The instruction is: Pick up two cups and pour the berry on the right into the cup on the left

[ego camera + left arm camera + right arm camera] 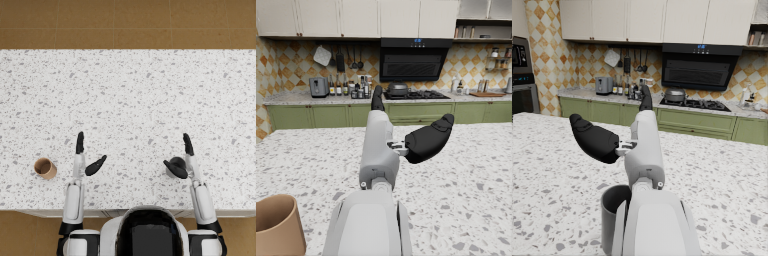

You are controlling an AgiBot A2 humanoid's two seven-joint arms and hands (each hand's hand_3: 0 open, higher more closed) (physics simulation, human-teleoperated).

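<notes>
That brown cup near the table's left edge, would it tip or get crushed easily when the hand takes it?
The brown cup looks rigid and fairly thick-walled, so probably not easily crushed. It stands upright, open-topped and seemingly empty, so a sideways nudge might topple it.

Tan cup (45, 168); dark grey cup (176, 164). Counter (130, 95): white, grey-speckled. Beyond the counter, floor (125, 22): brown tiles.

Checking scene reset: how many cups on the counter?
2: brown cup near the counter's left front, outside the left hand; grey cup beside the right hand.

Left cup (45, 168) sits outside left hand (86, 160) (right cup (176, 165) under right hand (182, 162)).
</notes>
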